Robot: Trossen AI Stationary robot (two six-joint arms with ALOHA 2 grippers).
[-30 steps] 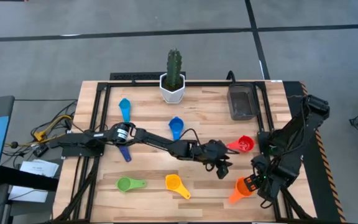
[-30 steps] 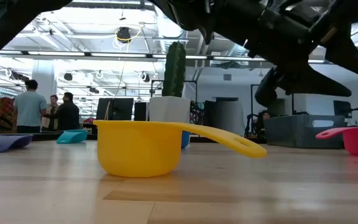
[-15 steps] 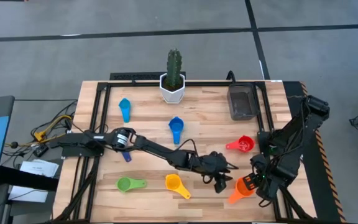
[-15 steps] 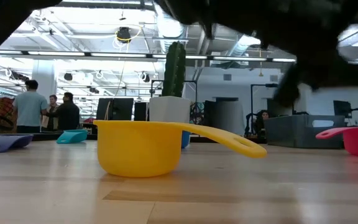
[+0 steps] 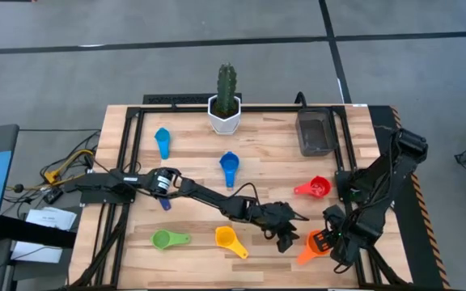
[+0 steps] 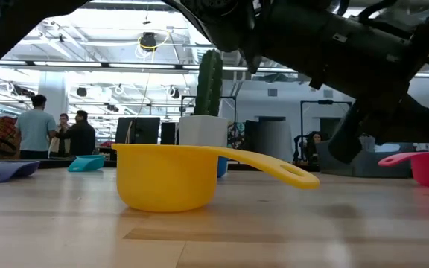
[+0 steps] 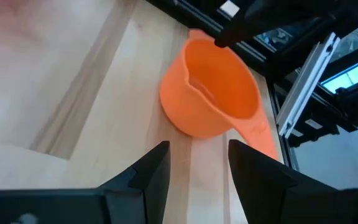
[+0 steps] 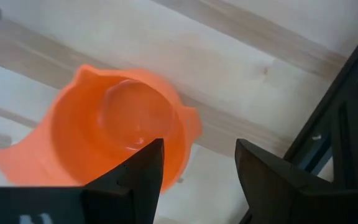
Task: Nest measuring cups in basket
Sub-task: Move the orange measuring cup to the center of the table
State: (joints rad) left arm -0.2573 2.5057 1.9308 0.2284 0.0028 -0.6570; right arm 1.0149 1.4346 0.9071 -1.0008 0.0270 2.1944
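From above, I am reaching my left gripper across the table toward the orange cup, which is lying near the front right corner. My right gripper is hanging just over that same cup. The basket is sitting at the back right, the red cup in front of it. The blue cup and the light blue cup are lying farther left, the green cup and the yellow cup along the front edge, and the cactus pot at the back.

At table height, the yellow cup is standing upright, filling the foreground, with my arms crossing overhead.

Through my left wrist, my fingers are standing apart, empty, with the orange cup just ahead of them.

Through my right wrist, my fingers are spread with nothing between them, above the orange cup.
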